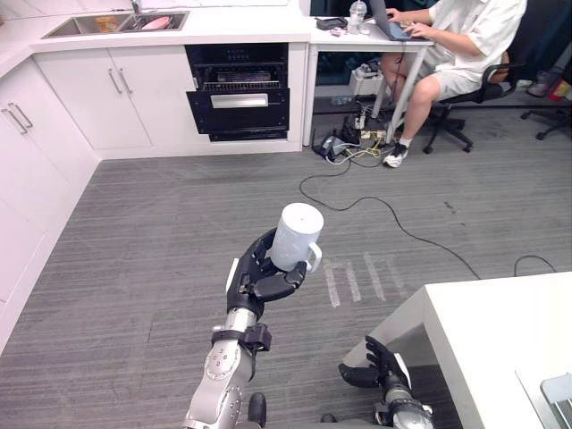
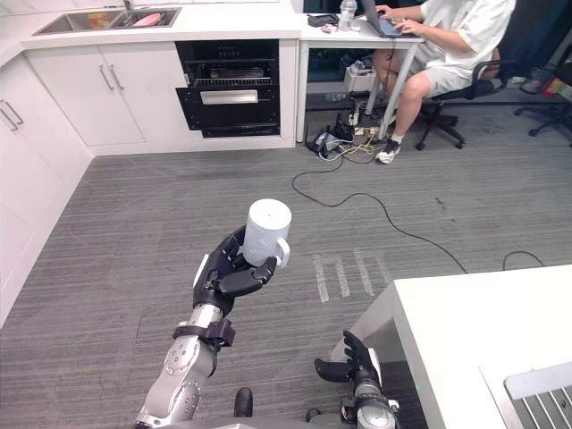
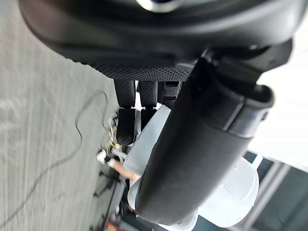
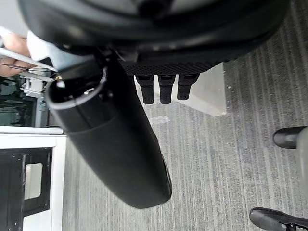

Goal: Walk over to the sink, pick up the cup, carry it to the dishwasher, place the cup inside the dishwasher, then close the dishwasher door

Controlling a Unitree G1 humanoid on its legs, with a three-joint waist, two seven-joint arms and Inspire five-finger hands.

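My left hand [image 1: 259, 281] is raised over the grey floor in the middle of the room, shut on a white cup [image 1: 296, 235] with a handle. The cup is upside down, its mouth down. In the left wrist view the fingers [image 3: 126, 126] and the thumb [image 3: 192, 159] curl round the cup [image 3: 231, 197]. The black dishwasher [image 1: 238, 93] is built into the white cabinets at the far wall, its door tilted a little way out. The sink [image 1: 116, 22] lies in the countertop to its left. My right hand [image 1: 380, 365] hangs low beside a white table, fingers relaxed and holding nothing.
A white table [image 1: 500, 331] fills the lower right. A person [image 1: 456, 40] sits on an office chair at a desk right of the dishwasher, with cables [image 1: 357, 147] spread on the floor beneath. White cabinets [image 1: 27, 161] line the left side.
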